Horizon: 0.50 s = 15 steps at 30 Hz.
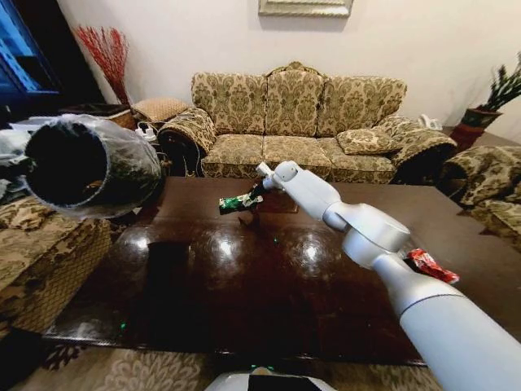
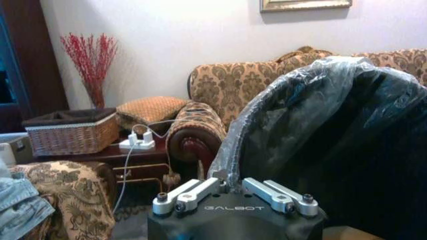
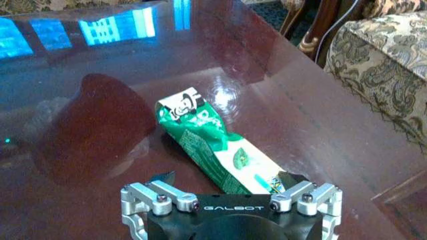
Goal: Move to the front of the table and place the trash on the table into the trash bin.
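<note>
Your right claw [image 1: 254, 195] is out over the middle of the table [image 1: 244, 277]. It is open around one end of the green packet [image 3: 213, 147]. The rest of the packet sticks out straight ahead of the claw. The packet [image 1: 238, 202] lies on the table.

Your left claw [image 2: 230, 192] is up at the left side, off the table. It grips the rim of the bin [image 2: 333, 145], with the rim pinched between its fingers. The bin [image 1: 89, 167] is tipped over so its open mouth faces you, and the clear bag shines around its edge. The bin is well apart from the right claw, off to that claw's left.

The red wrapper [image 1: 430, 265] lies on the table by your right arm, far behind the right claw.
</note>
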Tool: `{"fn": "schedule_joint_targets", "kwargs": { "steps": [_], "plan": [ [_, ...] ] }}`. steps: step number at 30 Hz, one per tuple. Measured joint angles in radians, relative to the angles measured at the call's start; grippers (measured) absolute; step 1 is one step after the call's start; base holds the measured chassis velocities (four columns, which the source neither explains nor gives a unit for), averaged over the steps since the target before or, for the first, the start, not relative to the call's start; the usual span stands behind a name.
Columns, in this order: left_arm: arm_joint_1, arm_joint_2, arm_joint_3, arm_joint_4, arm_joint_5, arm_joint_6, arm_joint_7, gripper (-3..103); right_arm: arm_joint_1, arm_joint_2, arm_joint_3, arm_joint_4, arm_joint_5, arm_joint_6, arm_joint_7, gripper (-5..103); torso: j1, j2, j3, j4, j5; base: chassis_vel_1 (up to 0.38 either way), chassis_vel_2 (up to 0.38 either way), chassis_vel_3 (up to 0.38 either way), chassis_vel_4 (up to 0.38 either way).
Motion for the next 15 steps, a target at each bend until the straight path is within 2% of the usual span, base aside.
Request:
{"fn": "schedule_joint_targets", "kwargs": {
  "steps": [7, 8, 10, 14, 15],
  "plan": [
    [-0.004, -0.001, 0.002, -0.005, -0.001, 0.0, -0.002, 0, -0.013, -0.011, 0.008, 0.013, 0.014, -0.003, 0.011, 100, 0.0, 0.0, 0.0, 0.0003, 0.0, 0.0, 0.0, 0.0, 0.0],
    [-0.006, -0.001, 0.004, -0.005, -0.001, 0.0, -0.005, 0, -0.015, -0.016, 0.009, 0.018, 0.02, -0.008, 0.013, 96, 0.0, 0.0, 0.0, 0.0002, 0.0, 0.0, 0.0, 0.0, 0.0],
    [-0.007, 0.0, 0.005, -0.006, -0.002, 0.0, -0.006, 0, -0.015, -0.019, 0.01, 0.021, 0.023, -0.012, 0.013, 96, 0.0, 0.0, 0.0, 0.0001, 0.0, 0.0, 0.0, 0.0, 0.0],
    [-0.009, 0.002, 0.005, -0.009, -0.006, -0.001, -0.01, 0, -0.026, -0.026, 0.009, 0.037, 0.031, -0.024, 0.017, 75, 0.0, 0.0, 0.0, 0.0003, 0.0001, 0.0, 0.0, 0.0, 0.0],
    [-0.009, 0.002, 0.005, -0.009, -0.006, -0.001, -0.01, 0, -0.026, -0.026, 0.009, 0.037, 0.031, -0.024, 0.017, 75, 0.0, 0.0, 0.0, 0.0003, 0.0001, 0.0, 0.0, 0.0, 0.0]
  ]
}}
